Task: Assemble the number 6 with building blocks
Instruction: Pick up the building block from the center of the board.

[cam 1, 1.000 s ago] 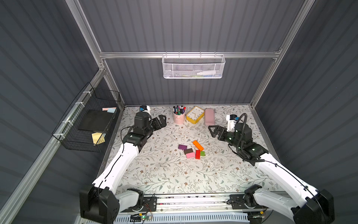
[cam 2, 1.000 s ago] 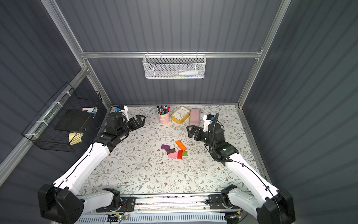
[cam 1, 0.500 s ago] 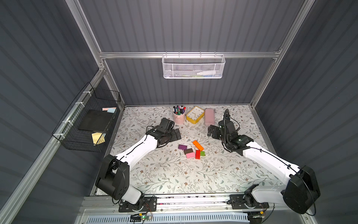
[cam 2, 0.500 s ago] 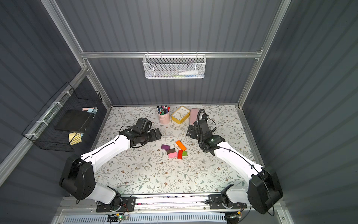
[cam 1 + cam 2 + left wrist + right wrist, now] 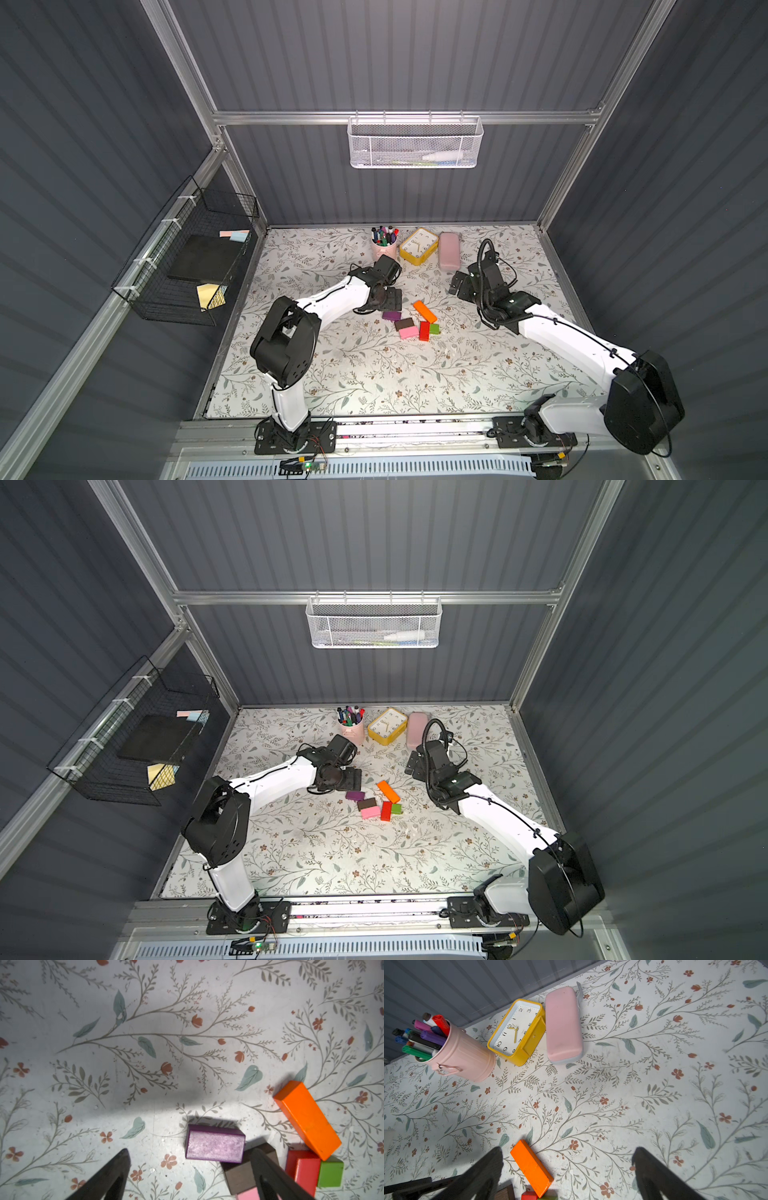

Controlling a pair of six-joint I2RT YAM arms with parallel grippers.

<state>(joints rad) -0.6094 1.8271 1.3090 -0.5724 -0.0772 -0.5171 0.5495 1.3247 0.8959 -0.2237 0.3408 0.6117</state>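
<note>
Floral tabletop [image 5: 374, 374] — purple block [image 5: 215, 1147] at the cluster's [image 5: 404, 323] open edge

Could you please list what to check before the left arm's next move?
1. Left gripper open: ok.
2. Right gripper open and empty: ok.
3. Purple block inside the left jaws' span: ok, off-centre.
4. One left finger clear of brown block: cannot tell; it overlaps it in the wrist view.
5. Orange bar clear of red block and green cube: not ok, its end meets them.
</note>
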